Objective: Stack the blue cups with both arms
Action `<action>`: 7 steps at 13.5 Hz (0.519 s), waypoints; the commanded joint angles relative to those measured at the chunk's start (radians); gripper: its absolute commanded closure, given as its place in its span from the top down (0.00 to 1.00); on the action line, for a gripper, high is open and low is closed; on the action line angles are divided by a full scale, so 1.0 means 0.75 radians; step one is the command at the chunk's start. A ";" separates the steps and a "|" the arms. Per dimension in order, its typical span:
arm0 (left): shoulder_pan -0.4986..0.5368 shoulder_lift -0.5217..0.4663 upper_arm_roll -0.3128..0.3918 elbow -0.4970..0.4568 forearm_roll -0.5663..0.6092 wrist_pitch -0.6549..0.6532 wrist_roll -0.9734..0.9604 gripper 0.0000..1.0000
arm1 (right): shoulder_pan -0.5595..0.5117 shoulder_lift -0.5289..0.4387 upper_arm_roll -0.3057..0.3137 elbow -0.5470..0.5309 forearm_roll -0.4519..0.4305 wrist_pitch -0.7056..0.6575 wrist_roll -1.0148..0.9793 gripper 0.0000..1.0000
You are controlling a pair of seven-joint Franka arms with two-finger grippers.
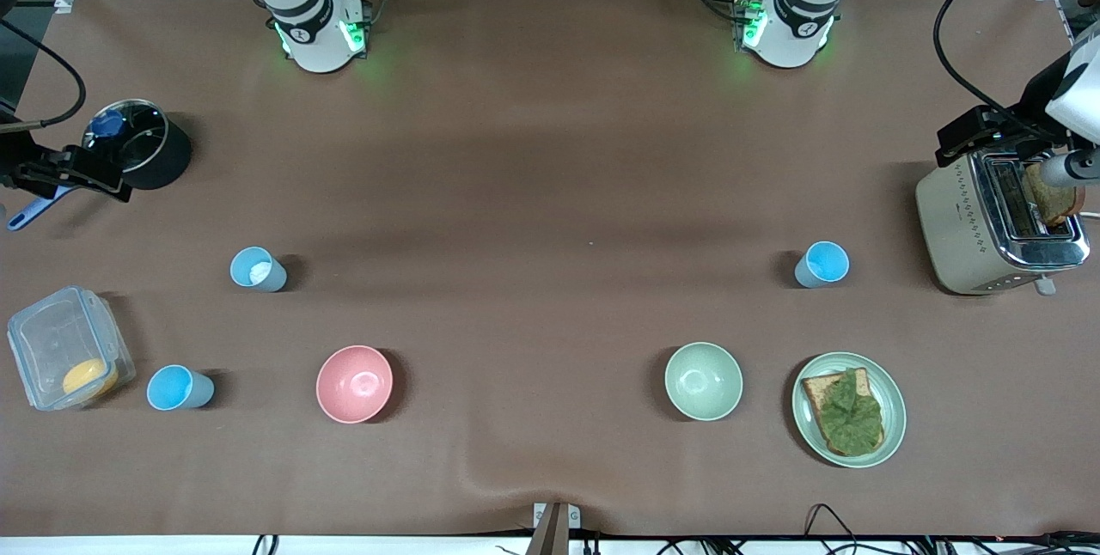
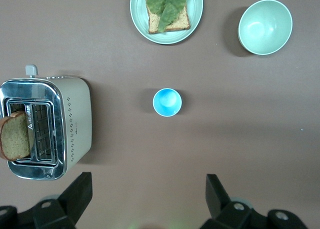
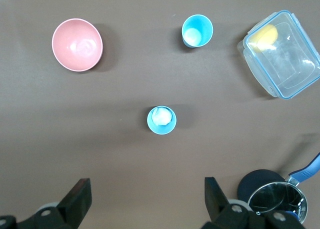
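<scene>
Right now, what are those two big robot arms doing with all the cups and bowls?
Nothing is being held yet. Three blue cups stand apart on the table: one near the toaster, one toward the right arm's end, and one beside the clear box. The left hand hangs open over the table by the first cup. The right hand hangs open by the second. The pink bowl and green bowl sit untouched. No cups are stacked yet.

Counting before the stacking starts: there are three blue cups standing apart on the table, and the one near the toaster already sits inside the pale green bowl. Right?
Not quite. The cup near the toaster stands alone on the table, apart from the pale green bowl, as the front view shows. The rest holds: three blue cups, with the other two also apart.
</scene>
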 commanded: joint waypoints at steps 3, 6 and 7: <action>0.003 -0.015 0.002 0.007 -0.007 -0.023 0.037 1.00 | -0.025 -0.001 0.017 0.000 0.006 -0.006 -0.005 1.00; 0.007 -0.015 0.002 0.007 -0.011 -0.023 0.043 1.00 | -0.025 -0.001 0.017 0.000 0.006 -0.008 -0.005 1.00; 0.007 -0.015 0.004 0.005 -0.013 -0.021 0.039 1.00 | -0.025 -0.001 0.017 0.000 0.006 -0.008 -0.001 1.00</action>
